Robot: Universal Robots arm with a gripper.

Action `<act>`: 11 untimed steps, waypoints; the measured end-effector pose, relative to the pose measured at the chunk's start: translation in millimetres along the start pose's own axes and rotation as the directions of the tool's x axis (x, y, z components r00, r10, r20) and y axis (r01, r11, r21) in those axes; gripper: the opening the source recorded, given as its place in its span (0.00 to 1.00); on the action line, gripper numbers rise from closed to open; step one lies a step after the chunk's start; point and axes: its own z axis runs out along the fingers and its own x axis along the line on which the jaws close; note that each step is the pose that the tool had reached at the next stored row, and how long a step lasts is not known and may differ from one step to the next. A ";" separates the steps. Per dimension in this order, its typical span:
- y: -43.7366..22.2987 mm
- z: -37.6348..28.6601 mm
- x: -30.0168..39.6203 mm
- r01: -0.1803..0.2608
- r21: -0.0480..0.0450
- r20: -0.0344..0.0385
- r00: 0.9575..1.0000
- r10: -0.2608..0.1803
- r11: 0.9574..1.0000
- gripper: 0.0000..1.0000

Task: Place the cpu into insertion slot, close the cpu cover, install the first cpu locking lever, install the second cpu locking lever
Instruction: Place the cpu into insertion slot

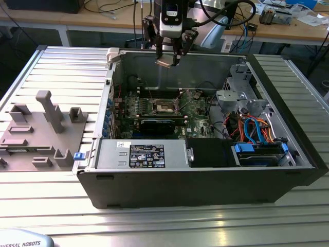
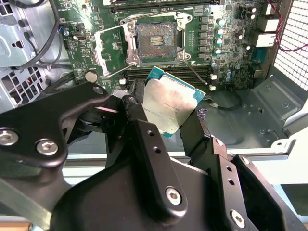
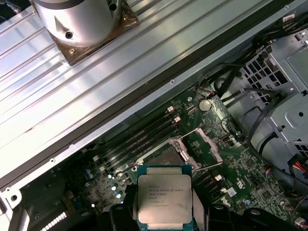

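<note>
While the cpu is gripped by its edges between the closed-in fingers of the end effector, it is held in the air over the open computer case, well apart from the insertion slot on the green circuit board. The slot is seen uncovered, with the cpu cover swung up beside it. In the second wrist view the chip is seen tilted, so a corner could be driven into the slot's contacts if it is lowered at that angle. Through wrong rotation or offset it could be left perched on the metal rim, and so thin an edge grip could be lost by slipping.
</note>
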 end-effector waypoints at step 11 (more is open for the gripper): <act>0.0 0.0 0.0 -0.012 0.000 0.001 1.000 0.012 1.000 0.54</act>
